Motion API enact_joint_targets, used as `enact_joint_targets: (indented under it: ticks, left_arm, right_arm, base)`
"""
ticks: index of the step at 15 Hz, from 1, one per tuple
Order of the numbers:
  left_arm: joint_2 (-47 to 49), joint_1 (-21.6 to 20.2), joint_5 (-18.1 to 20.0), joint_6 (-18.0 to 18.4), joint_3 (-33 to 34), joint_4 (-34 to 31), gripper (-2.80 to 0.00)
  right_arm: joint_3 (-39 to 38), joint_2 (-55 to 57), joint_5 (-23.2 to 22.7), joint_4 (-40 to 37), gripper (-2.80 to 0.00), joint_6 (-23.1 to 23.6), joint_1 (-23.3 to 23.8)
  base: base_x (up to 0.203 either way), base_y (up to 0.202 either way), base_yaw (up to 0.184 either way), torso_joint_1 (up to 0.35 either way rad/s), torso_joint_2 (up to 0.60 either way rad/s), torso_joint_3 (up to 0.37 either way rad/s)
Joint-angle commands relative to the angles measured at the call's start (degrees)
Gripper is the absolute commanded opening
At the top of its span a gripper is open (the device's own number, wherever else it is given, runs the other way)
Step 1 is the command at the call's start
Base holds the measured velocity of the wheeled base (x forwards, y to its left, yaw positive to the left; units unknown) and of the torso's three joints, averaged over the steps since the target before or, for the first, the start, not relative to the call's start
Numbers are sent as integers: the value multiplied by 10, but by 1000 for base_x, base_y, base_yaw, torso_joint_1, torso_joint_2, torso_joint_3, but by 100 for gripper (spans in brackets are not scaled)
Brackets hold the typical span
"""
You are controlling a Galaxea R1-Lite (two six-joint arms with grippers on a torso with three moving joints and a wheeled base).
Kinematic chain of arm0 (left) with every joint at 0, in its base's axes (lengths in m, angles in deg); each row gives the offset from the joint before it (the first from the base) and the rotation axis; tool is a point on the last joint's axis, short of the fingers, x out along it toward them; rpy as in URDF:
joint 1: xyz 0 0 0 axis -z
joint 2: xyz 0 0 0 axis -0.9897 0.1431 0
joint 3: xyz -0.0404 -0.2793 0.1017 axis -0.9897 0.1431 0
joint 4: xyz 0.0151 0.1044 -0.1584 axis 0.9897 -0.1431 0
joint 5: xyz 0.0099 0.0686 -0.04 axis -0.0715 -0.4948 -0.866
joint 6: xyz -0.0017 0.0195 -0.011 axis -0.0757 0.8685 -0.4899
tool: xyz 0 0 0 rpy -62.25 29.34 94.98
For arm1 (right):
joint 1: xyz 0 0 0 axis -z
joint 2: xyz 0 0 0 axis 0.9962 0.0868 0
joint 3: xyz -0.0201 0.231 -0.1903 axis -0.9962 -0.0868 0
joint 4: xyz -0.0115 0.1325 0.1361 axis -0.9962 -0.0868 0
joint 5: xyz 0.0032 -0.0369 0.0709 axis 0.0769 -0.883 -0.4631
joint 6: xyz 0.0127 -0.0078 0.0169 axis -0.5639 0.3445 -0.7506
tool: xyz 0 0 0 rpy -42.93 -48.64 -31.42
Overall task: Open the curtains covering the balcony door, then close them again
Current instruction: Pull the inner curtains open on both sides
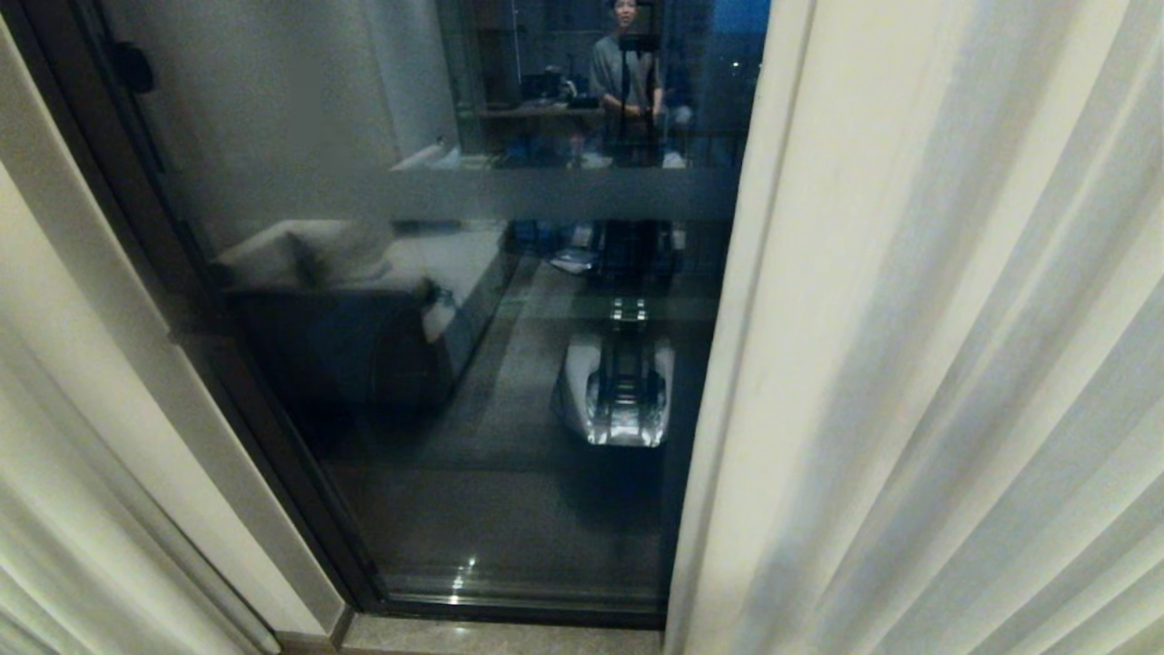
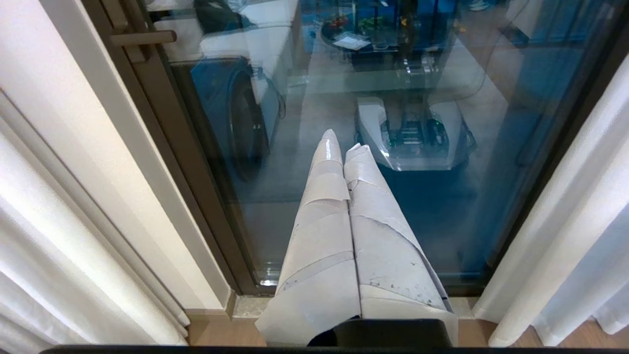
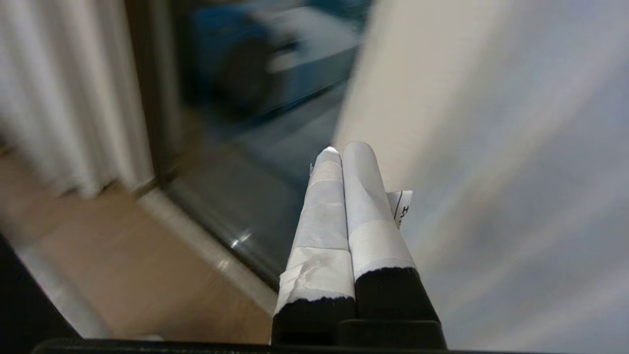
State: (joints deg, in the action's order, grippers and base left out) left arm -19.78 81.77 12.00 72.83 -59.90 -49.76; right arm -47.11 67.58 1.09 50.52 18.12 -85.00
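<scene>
The curtains hang parted. The right cream panel (image 1: pixel 955 364) fills the right side of the head view, and the left panel (image 1: pixel 45 546) shows at the lower left. Between them stands the balcony door (image 1: pixel 473 382), dark-framed, with a greyish band across its glass. Neither arm is in the head view. My left gripper (image 2: pixel 341 140) is shut and empty, its taped fingers aimed at the glass (image 2: pixel 275 196) midway between the left panel (image 2: pixel 44 246) and the right panel (image 2: pixel 565 236). My right gripper (image 3: pixel 343 147) is also shut and empty, close beside the inner edge of the right panel (image 3: pixel 516 172).
The glass reflects a sofa (image 1: pixel 364 273), my own base (image 1: pixel 618 391) and a standing person (image 1: pixel 627 82). A cream wall strip (image 1: pixel 136 382) and the dark door frame (image 1: pixel 227 364) lie left of the pane. A handle (image 2: pixel 142 38) sits on the frame. A stone sill (image 1: pixel 500 637) borders the wooden floor (image 3: pixel 98 255).
</scene>
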Motion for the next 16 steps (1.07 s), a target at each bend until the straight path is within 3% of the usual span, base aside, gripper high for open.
enact_joint_targets:
  ticks: [1, 5, 6, 9, 12, 14, 16]
  left_arm:
    - [0, 0, 0, 0, 0, 0, -280]
    - [0, 0, 0, 0, 0, 0, -280]
    - [0, 0, 0, 0, 0, 0, -280]
    - [0, 0, 0, 0, 0, 0, -280]
    - [0, 0, 0, 0, 0, 0, -280]
    - [0, 0, 0, 0, 0, 0, -280]
    - [0, 0, 0, 0, 0, 0, -280]
  right_arm:
    - [31, 143, -29, 17, -280, 18, 0]
    - [81, 355, -72, 167, -280, 51, -21]
    - [97, 395, -76, 203, 0, 52, -31]
    - [164, 483, -84, 259, 0, 35, -59]
    - [203, 531, -84, 266, 0, 27, -78]
    - [212, 547, -81, 266, 0, 16, -115]
    - [229, 573, -44, 266, 0, 14, -147]
  base:
    - [0, 0, 0, 0, 0, 0]
    - [0, 0, 0, 0, 0, 0]
    - [0, 0, 0, 0, 0, 0]
    - [0, 0, 0, 0, 0, 0]
    - [0, 0, 0, 0, 0, 0]
    - [0, 0, 0, 0, 0, 0]
    - [0, 0, 0, 0, 0, 0]
